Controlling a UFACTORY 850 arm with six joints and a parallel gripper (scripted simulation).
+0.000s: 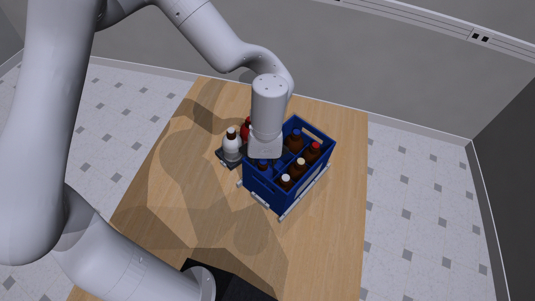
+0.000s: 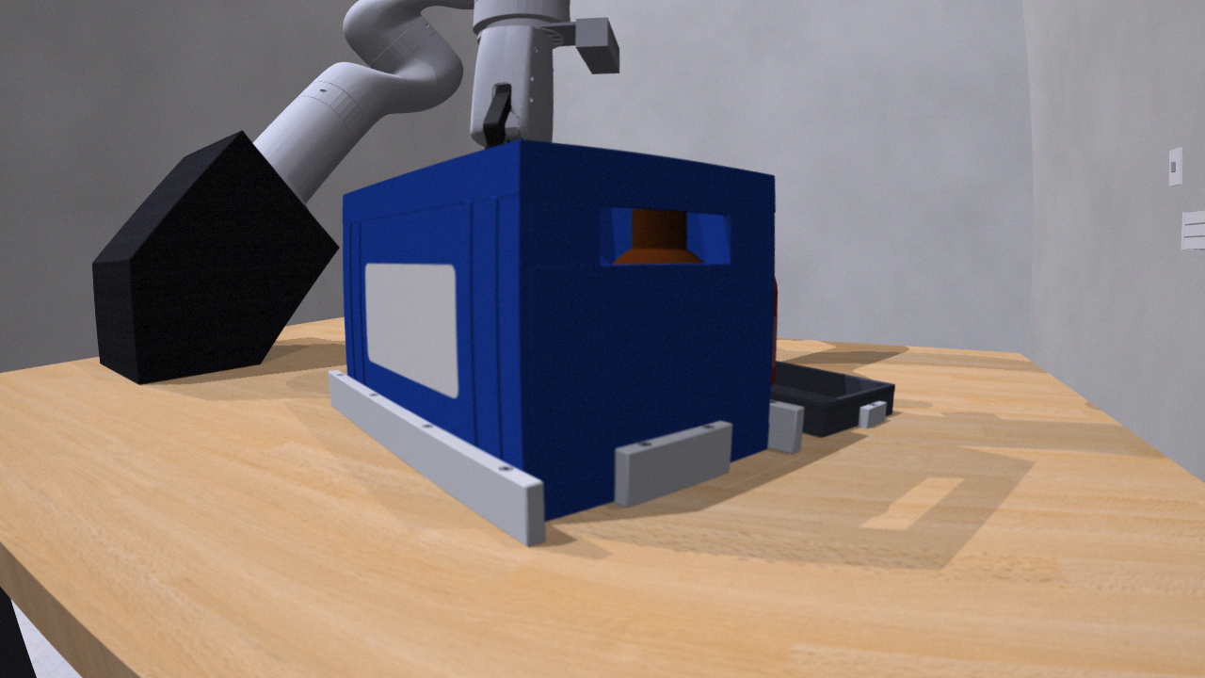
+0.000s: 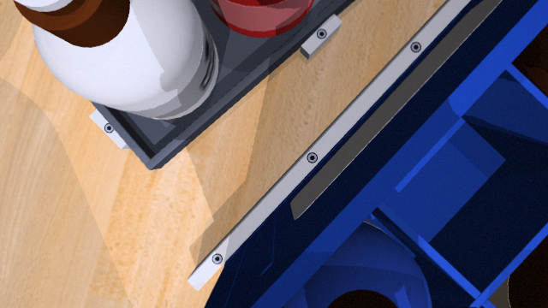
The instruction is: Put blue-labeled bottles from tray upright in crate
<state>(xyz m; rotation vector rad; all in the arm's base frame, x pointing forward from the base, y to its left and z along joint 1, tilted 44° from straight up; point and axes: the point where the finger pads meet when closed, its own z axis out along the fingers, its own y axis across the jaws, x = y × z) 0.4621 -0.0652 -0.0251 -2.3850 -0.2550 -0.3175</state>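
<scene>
The blue crate (image 1: 288, 164) stands on the wooden table, with the dark tray (image 1: 227, 161) close on its left. My gripper (image 1: 263, 160) hangs open just above a blue-capped, blue-labeled bottle (image 1: 263, 165) that stands in the crate's near-left slot; it also shows in the wrist view (image 3: 364, 269). The fingers hold nothing. A white-labeled bottle (image 1: 231, 144) and a red-labeled bottle (image 1: 245, 128) stand on the tray. In the crate stand another blue-capped bottle (image 1: 296, 133), a red-capped bottle (image 1: 315, 146), a cream-capped bottle (image 1: 300, 162) and a white-capped bottle (image 1: 285, 178).
Grey stop blocks (image 2: 438, 455) line the crate's base, and small ones hold the tray (image 2: 834, 392). One crate slot (image 3: 449, 180) beside the blue-labeled bottle shows no bottle. The arm's black base (image 2: 201, 261) sits behind the crate in the exterior view.
</scene>
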